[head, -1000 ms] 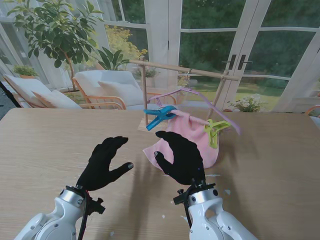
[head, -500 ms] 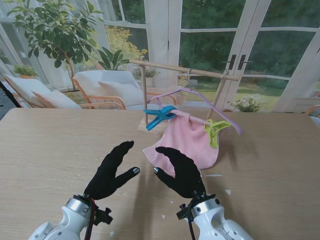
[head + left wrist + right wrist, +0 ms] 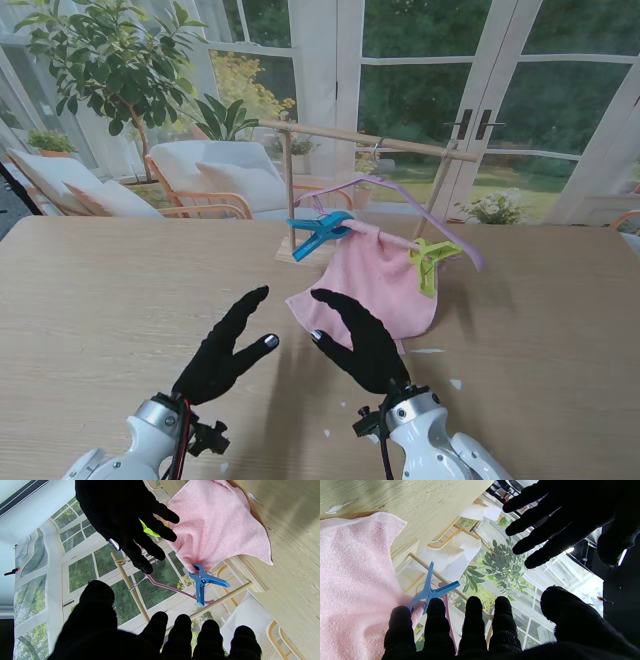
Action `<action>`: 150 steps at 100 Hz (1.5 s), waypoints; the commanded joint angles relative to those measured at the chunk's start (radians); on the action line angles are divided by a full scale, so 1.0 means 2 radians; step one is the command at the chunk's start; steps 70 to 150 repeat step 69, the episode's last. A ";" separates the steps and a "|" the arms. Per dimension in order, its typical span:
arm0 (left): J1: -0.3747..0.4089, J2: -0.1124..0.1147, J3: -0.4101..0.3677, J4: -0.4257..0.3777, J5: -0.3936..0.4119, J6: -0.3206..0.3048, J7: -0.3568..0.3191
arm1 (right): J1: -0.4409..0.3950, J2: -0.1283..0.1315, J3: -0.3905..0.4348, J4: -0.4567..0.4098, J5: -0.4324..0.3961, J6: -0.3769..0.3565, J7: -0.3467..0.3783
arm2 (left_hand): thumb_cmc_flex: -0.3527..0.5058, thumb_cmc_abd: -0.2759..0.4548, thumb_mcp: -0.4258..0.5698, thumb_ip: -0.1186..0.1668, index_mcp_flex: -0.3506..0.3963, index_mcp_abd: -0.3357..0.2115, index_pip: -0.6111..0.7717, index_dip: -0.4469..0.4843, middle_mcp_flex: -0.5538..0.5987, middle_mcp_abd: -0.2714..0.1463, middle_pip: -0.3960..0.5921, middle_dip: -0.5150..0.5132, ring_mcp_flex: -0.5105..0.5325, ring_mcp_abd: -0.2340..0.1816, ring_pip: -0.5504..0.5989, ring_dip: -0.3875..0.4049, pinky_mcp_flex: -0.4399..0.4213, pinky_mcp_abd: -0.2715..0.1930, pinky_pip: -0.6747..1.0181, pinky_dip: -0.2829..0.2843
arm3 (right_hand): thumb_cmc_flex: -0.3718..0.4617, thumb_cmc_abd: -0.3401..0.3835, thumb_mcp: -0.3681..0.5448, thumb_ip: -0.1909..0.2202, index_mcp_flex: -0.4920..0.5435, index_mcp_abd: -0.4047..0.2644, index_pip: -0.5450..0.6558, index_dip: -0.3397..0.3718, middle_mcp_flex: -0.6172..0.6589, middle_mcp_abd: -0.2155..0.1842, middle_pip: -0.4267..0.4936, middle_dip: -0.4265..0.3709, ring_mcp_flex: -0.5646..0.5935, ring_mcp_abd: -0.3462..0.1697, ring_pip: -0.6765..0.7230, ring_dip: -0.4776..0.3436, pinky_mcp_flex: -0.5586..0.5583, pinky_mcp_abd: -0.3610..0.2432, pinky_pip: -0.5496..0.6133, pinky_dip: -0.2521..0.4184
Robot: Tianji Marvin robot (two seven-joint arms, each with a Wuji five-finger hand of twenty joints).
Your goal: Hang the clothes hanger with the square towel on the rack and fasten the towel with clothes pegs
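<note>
Two pegs pin the pink towel (image 3: 375, 285) on the hanger (image 3: 400, 200), slanting toward lower right; left robot hand (image 3: 222, 350) and right robot hand (image 3: 360, 340) hover open, empty.

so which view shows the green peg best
The stand view: the green peg shows whole, clipped on the towel at the hanger's right end. In the left wrist view only a yellow-green sliver shows behind the right hand. The right wrist view doesn't show it.
</note>
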 commanded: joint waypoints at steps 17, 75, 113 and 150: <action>0.006 -0.001 0.002 -0.016 -0.005 0.006 -0.011 | -0.005 -0.003 0.003 -0.003 -0.003 -0.014 0.001 | 0.020 0.015 -0.012 0.014 -0.011 -0.019 0.001 0.010 -0.015 -0.022 -0.005 0.001 -0.009 -0.019 -0.010 -0.012 0.004 -0.022 -0.019 -0.016 | -0.002 0.014 -0.013 -0.011 -0.006 -0.025 -0.021 0.010 -0.014 -0.024 -0.009 -0.006 -0.022 -0.022 -0.011 -0.006 -0.011 -0.018 -0.016 0.217; 0.003 0.001 0.006 -0.019 -0.005 0.002 -0.020 | -0.007 -0.003 0.001 -0.005 -0.010 -0.013 -0.003 | 0.028 0.012 -0.015 0.015 -0.010 -0.017 0.008 0.014 -0.015 -0.020 -0.004 0.009 -0.009 -0.020 -0.009 -0.015 0.004 -0.022 -0.019 -0.028 | 0.000 0.016 -0.017 -0.009 -0.002 -0.024 -0.043 0.026 -0.018 -0.024 -0.008 -0.006 -0.025 -0.023 -0.012 -0.006 -0.008 -0.015 -0.020 0.229; 0.003 0.001 0.006 -0.019 -0.005 0.002 -0.020 | -0.007 -0.003 0.001 -0.005 -0.010 -0.013 -0.003 | 0.028 0.012 -0.015 0.015 -0.010 -0.017 0.008 0.014 -0.015 -0.020 -0.004 0.009 -0.009 -0.020 -0.009 -0.015 0.004 -0.022 -0.019 -0.028 | 0.000 0.016 -0.017 -0.009 -0.002 -0.024 -0.043 0.026 -0.018 -0.024 -0.008 -0.006 -0.025 -0.023 -0.012 -0.006 -0.008 -0.015 -0.020 0.229; 0.003 0.001 0.006 -0.019 -0.005 0.002 -0.020 | -0.007 -0.003 0.001 -0.005 -0.010 -0.013 -0.003 | 0.028 0.012 -0.015 0.015 -0.010 -0.017 0.008 0.014 -0.015 -0.020 -0.004 0.009 -0.009 -0.020 -0.009 -0.015 0.004 -0.022 -0.019 -0.028 | 0.000 0.016 -0.017 -0.009 -0.002 -0.024 -0.043 0.026 -0.018 -0.024 -0.008 -0.006 -0.025 -0.023 -0.012 -0.006 -0.008 -0.015 -0.020 0.229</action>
